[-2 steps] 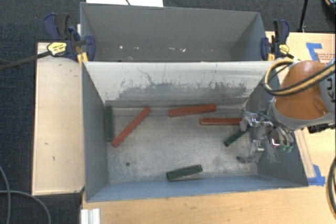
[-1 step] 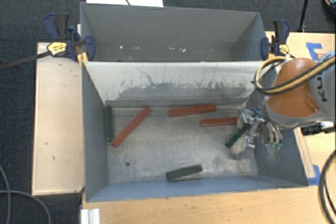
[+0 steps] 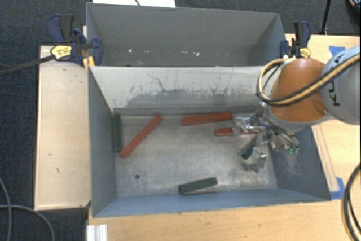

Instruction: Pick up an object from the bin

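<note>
- Just left of the gripper (image 3: 256, 156), a short red block (image 3: 224, 131) lies nearest; a dark green bar (image 3: 197, 185) sits farther off, lower left.
- Gripper's opening and load: cannot tell.
- Risk: closing beside the block would grab nothing.

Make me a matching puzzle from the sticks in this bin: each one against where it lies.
1. short red block
2. long level red stick
3. crosswise green stick
4. green stick running front to back

a. at the back wall's foot
b. against the left wall
c. open floor, right of centre
d. near the front wall

Pairs: 1-c, 2-a, 3-d, 4-b
</note>
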`<state>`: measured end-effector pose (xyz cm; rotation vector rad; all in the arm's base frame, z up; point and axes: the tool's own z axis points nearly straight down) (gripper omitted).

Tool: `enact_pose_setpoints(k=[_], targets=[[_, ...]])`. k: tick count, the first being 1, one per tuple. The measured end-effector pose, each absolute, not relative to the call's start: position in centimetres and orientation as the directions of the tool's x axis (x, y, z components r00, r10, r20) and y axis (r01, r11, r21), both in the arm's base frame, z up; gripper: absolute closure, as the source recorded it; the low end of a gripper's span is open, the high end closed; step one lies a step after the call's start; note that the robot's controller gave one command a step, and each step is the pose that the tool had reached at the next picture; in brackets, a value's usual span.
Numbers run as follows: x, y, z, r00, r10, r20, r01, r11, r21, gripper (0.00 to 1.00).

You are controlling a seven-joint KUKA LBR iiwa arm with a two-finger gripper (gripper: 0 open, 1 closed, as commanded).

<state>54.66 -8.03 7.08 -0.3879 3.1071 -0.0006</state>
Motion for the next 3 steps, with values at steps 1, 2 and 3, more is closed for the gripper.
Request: enact_pose_setpoints(k=[1,2,3], targets=[[54.6,-8.1,7.1,-0.969,-0.246,-0.010,-0.246,0.969,-0.002,1.00],[54.6,-8.1,7.1,-0.969,-0.248,-0.010,-0.248,0.969,-0.003,1.00],[55.6,-9.5,20.8,-0.972,-0.234,-0.011,-0.234,0.972,-0.005,1.00]])
